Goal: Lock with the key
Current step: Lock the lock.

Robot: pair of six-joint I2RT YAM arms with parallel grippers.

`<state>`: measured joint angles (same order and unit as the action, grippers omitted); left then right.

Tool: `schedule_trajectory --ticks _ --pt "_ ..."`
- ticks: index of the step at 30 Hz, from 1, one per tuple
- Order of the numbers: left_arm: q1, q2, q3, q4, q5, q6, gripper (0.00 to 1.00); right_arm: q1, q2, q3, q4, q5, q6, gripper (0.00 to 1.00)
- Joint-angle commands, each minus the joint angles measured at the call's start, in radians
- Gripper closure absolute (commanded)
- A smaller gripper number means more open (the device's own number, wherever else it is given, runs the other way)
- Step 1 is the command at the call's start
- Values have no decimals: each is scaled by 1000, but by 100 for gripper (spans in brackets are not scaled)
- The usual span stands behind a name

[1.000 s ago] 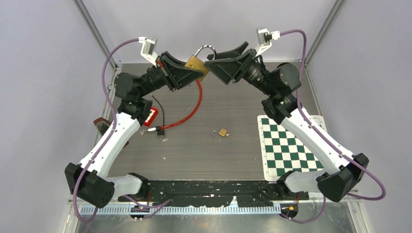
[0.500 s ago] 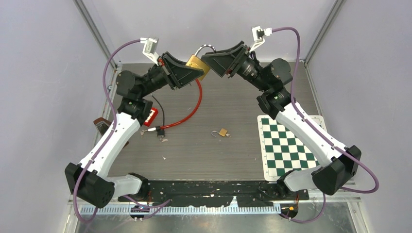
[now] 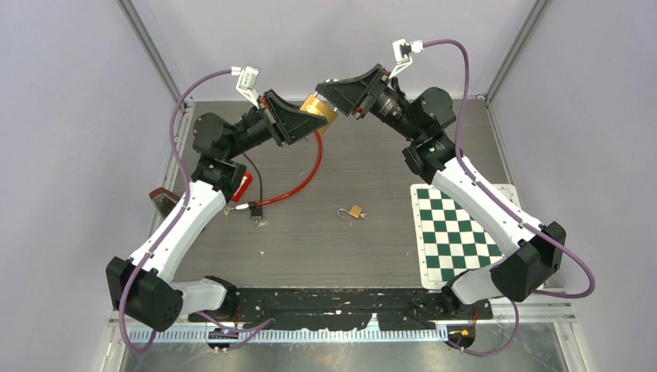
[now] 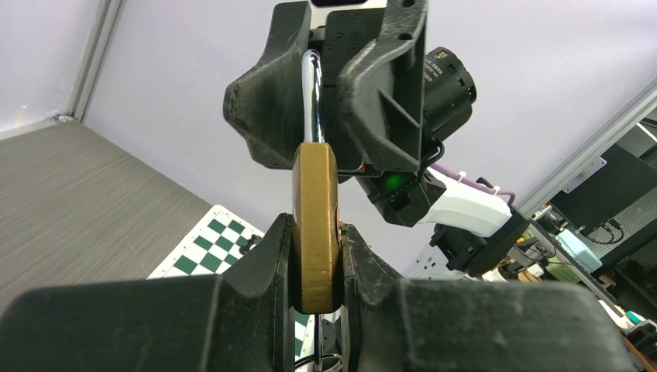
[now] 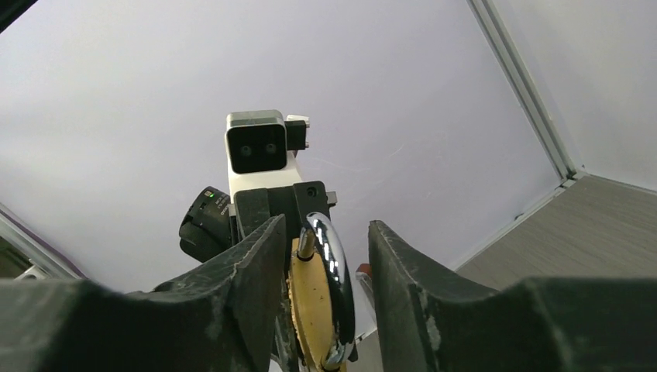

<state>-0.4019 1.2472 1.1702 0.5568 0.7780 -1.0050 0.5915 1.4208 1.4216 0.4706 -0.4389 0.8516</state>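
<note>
Top external view: the left gripper [image 3: 308, 118] holds a brass padlock [image 3: 318, 105] in the air above the far edge of the dark table [image 3: 372, 248], its jaws closed on the lock's body. The right gripper [image 3: 331, 90] meets it from the opposite side, at the shackle end.

Left wrist view: the padlock's body stands upright and edge-on, pinched between the two black fingers [image 4: 256, 279]. Its chrome shackle [image 4: 312, 93] rises into the gap of the right gripper.

Right wrist view: the right jaws stand partly apart and straddle the shackle, with a gap showing on either side of it. Whether the shackle is pushed home cannot be told.

On the table below lie a red cable lock [image 3: 302, 180] and a small second padlock [image 3: 355, 211]. A green-and-white checkered mat [image 3: 457, 232] lies just beside the right arm.
</note>
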Motion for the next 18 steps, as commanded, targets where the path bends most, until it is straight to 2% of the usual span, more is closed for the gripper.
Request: schedule_trajectory --ticks 1,3,9,10,13,14,16,18 --pt "-3 -29 24 110 -10 24 100 -4 13 36 71 -26 37 53" --pt "-3 -32 20 111 -7 23 100 -3 20 33 91 -28 45 59" --pt "-3 -47 23 81 1 62 100 -3 35 -1 200 -18 98 90" --pt "-3 -51 26 63 1 76 96 -4 36 -1 213 -18 99 93" --pt "-4 -71 26 7 -24 124 57 -5 31 -4 223 -7 96 95" --pt "-3 -79 19 -10 -39 143 48 -5 27 -3 207 -1 89 95" --pt "4 -102 14 -52 -61 189 36 -5 19 4 167 23 47 95" --pt "17 -115 14 -107 -77 242 30 -10 11 3 155 29 17 95"
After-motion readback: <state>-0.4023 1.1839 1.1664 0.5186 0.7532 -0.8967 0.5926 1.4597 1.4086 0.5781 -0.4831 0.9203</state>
